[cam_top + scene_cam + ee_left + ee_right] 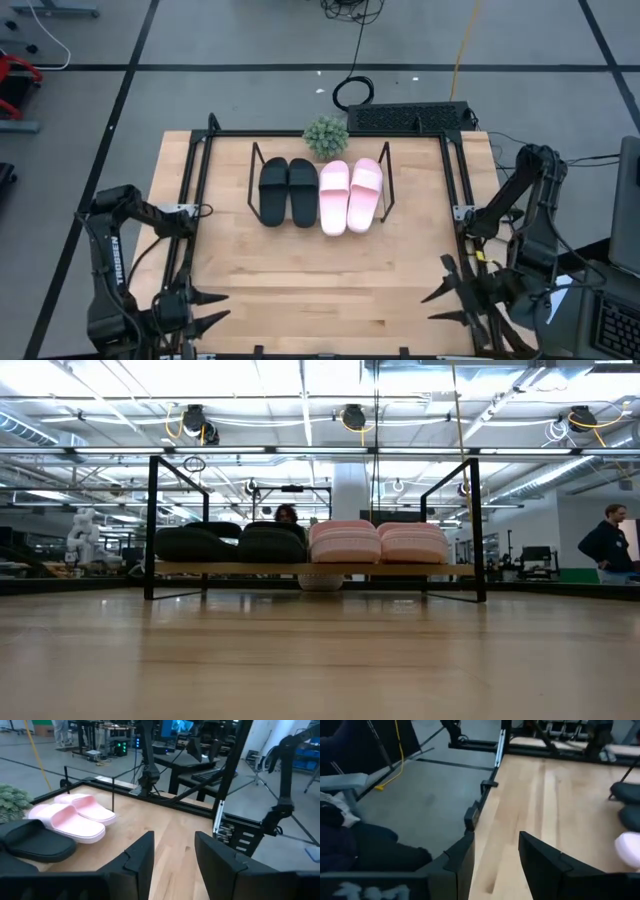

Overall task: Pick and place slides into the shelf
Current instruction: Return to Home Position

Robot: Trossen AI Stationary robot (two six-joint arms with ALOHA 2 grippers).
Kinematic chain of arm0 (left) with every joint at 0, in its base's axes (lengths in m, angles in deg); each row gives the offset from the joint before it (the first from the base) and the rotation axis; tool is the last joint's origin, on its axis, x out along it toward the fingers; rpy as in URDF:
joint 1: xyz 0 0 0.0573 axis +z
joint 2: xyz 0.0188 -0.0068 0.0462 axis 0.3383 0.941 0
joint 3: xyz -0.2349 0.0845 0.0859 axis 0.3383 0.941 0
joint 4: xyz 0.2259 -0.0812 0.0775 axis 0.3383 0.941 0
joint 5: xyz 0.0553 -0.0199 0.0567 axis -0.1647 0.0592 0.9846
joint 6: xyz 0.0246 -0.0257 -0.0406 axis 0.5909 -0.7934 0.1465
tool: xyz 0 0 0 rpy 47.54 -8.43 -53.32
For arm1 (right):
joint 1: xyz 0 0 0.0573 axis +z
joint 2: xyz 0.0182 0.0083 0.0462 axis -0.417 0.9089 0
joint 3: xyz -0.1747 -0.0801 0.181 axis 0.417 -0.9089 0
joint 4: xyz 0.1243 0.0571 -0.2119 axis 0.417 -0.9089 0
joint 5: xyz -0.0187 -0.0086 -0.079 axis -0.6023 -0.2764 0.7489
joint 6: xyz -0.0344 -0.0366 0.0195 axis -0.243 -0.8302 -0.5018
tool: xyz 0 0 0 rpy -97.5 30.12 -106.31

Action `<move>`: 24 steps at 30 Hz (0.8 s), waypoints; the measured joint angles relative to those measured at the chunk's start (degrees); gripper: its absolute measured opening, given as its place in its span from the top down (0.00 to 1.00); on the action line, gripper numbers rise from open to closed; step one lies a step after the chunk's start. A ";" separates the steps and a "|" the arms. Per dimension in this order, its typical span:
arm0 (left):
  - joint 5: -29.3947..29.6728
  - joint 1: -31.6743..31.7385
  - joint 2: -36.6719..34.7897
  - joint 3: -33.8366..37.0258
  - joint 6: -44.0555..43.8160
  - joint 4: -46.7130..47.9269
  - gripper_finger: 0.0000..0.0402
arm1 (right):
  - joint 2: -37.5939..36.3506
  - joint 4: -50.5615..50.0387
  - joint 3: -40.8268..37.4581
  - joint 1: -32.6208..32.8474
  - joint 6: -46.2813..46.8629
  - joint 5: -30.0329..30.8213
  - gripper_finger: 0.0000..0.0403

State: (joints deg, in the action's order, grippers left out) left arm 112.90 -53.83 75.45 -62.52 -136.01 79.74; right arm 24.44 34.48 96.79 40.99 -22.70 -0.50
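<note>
Two black slides (288, 190) and two pink slides (350, 194) stand side by side, soles down, on the wooden board of the shelf (300, 569), between its thin black wire end frames (253, 172). The shelf is at the middle of the table's far half. My left gripper (212, 308) is open over the table's near left corner, fingers toward the right, with nothing between them (174, 855). My right gripper (441, 304) is open over the near right corner, fingers toward the left, also with nothing between them (496, 855). Both are far from the slides.
A small green plant (326, 135) stands behind the shelf and a keyboard (410, 117) lies at the far edge. A larger black frame (200, 150) runs along the table's sides. Bare wood (320, 280) lies between the grippers. A person (606, 540) stands in the room beyond.
</note>
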 joint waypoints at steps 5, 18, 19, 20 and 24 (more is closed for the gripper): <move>0.08 -0.60 0.00 -0.02 1.36 -0.74 0.64 | -1.25 -0.24 -2.40 2.39 2.90 -0.08 0.64; 2.87 -1.14 0.00 -0.04 5.46 -0.18 0.64 | -8.79 3.76 -7.76 4.23 -0.58 1.94 0.64; 2.78 -1.26 0.00 -0.04 5.79 -0.18 0.64 | -9.67 4.31 -8.15 4.23 -1.26 1.95 0.64; 2.75 -1.31 0.00 -0.04 5.80 -0.25 0.64 | -10.55 5.25 -8.66 4.23 -2.42 1.96 0.64; 2.12 -0.34 0.00 0.05 2.82 -0.78 0.64 | -13.94 10.50 -11.30 4.23 -7.97 1.90 0.64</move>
State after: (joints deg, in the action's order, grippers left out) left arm 115.02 -54.18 75.45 -62.48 -133.19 78.96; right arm 10.50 44.98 85.50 45.22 -30.66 1.40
